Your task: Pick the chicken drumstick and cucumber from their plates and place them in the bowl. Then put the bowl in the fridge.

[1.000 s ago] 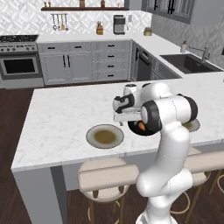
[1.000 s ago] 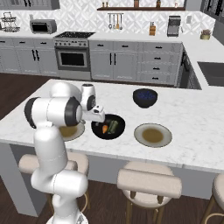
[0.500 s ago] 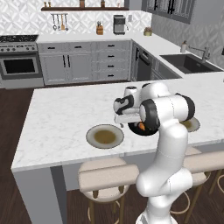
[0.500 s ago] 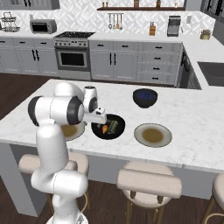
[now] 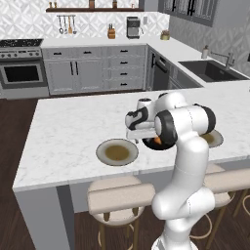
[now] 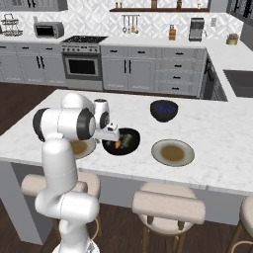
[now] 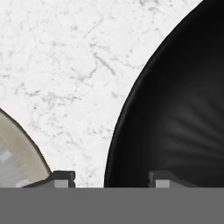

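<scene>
Astride the bowl (image 7: 175, 113) rim, jaws

1. On your counter (image 6: 217, 148), the bowl (image 6: 129, 146) sits between two plates (image 6: 172, 152).
2. The chicken drumstick (image 6: 116, 145) and cucumber (image 6: 125, 141) lie in it.
3. A smaller bowl (image 6: 164, 110) stands behind.

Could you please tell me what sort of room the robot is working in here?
A home kitchen, rendered rather than real: a stove with an oven stands among grey cabinets, a sink is set in the counter, and stools line a marble island.
</scene>
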